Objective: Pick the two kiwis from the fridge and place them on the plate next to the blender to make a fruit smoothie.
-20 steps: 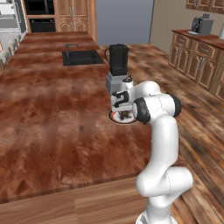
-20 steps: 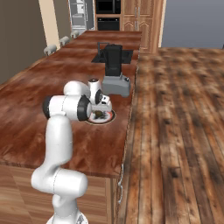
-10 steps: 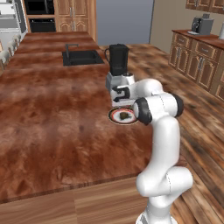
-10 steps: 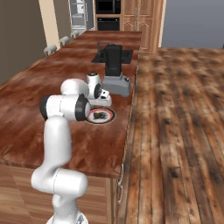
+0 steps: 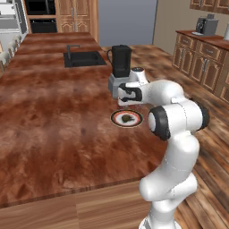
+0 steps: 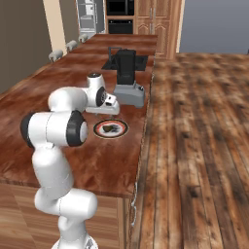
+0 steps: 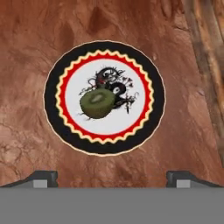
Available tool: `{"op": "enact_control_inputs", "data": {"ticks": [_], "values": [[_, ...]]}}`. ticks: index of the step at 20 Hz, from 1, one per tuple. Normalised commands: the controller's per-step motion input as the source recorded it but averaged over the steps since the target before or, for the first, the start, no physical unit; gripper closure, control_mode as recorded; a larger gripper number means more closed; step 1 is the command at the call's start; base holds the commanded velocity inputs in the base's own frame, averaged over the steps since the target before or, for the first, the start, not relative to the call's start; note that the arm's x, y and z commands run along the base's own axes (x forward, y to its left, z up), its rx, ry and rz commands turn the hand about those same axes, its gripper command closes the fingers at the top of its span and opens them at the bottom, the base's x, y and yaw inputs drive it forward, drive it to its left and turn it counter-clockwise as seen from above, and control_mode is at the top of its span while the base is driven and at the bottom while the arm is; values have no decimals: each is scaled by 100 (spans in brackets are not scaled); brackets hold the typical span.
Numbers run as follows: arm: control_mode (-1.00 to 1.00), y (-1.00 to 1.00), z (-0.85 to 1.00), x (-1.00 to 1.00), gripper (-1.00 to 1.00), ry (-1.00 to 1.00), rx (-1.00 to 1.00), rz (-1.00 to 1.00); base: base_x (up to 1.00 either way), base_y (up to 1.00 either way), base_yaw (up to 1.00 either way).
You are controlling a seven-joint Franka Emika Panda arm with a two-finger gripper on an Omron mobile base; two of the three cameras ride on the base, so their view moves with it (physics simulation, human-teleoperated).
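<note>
The plate [image 7: 54,98], white centre with a red and black rim, lies on the brown island counter just in front of the blender [image 5: 120,60]. One olive-green kiwi [image 7: 97,103] rests on it, left of centre in the hand view. The same kiwi [image 5: 127,117] [image 6: 111,128] shows from both base cameras. My gripper [image 5: 126,103] [image 6: 109,110] [image 7: 112,178] hovers a little above the plate, open wide and empty, fingertips [image 7: 41,177] apart from the fruit. The second kiwi is out of view. The fridge [image 6: 86,17] stands far back.
A dark sink [image 5: 82,58] is set into the counter behind the blender. The counter's right edge [image 6: 146,121] runs close beside the plate [image 6: 98,129], with wooden floor beyond. A black oven [image 5: 40,6] and a grey appliance [image 5: 206,24] stand along the far walls.
The hand has lifted off the plate and now hangs higher. The kiwi, just under the hand a second ago, lies free on the plate.
</note>
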Motion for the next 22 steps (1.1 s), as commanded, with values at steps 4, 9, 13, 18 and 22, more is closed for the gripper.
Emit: {"op": "enact_control_inputs", "data": {"ticks": [4, 9, 13, 18, 22], "values": [[-100, 0, 59, -100, -100, -20, 0, 0, 0, 0, 0], [-100, 0, 72, -100, -100, -15, 0, 0, 0, 0, 0], [-100, 0, 79, -100, -100, -9, 0, 4, 0, 0, 0], [-100, 0, 73, -100, -100, 1, 0, 5, 0, 0, 0], [-100, 0, 46, -100, -100, 3, 0, 7, 0, 0, 0]]}}
